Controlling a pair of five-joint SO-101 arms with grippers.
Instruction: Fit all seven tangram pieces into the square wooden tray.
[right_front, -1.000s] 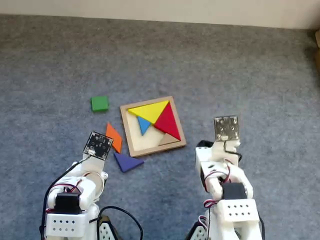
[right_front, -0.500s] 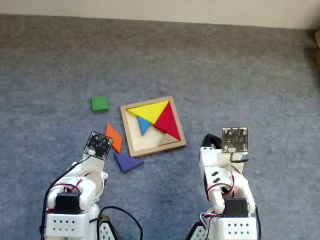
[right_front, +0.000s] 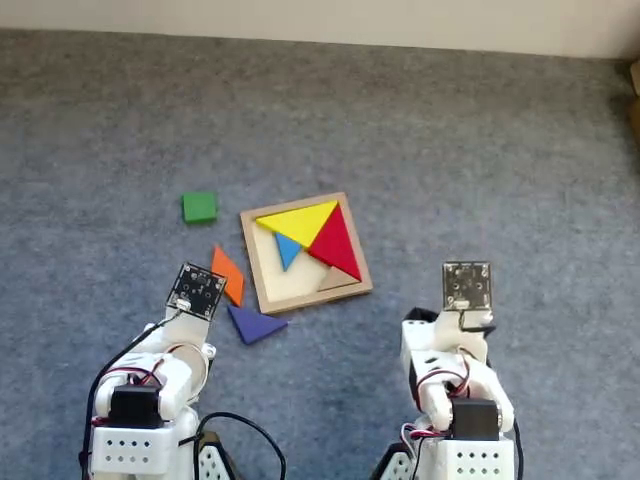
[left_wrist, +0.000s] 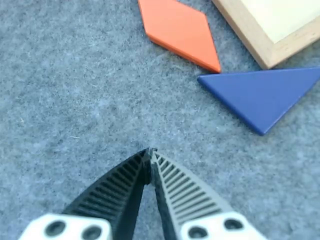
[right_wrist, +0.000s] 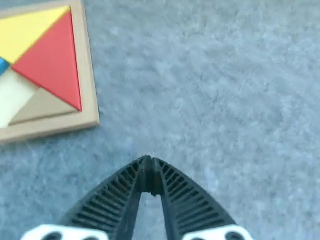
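The square wooden tray (right_front: 283, 288) sits a little left of the middle of the grey felt tabletop (right_front: 450, 130), turned slightly askew. Four pieces lie flat inside it. A large yellow triangle (right_front: 298, 220) runs along the upper edge and a large red triangle (right_front: 337, 243) fills the right side. A small light-blue triangle (right_front: 288, 250) is tucked under the yellow one, and a small tan triangle (right_front: 338, 279) sits in the lower right corner. The lower left of the tray floor is bare, so I'd put the job a bit past halfway.

Three pieces wait outside, all on the tray's left. A green square (right_front: 199, 207) lies well apart at the upper left. An orange parallelogram (right_front: 227, 274) lies just beside the left rim, and a dark blue triangle (right_front: 256, 322) lies just below the lower left corner.

The left arm (right_front: 160, 370) stands at the lower left of the frame, by the orange and dark blue pieces. The right arm (right_front: 450, 370) stands at the lower right, apart from the tray.

From above you get the whole layout, green square included, but the wrist boards cover the jaws. The left wrist view shows its jaws pressed together on nothing, over bare felt short of the orange and dark blue pieces. Those two nearly meet tip to tip, and I can't tell whether the blue one touches the tray corner. The right wrist view shows its jaws likewise pressed together and empty, near the tray's red and tan corner.
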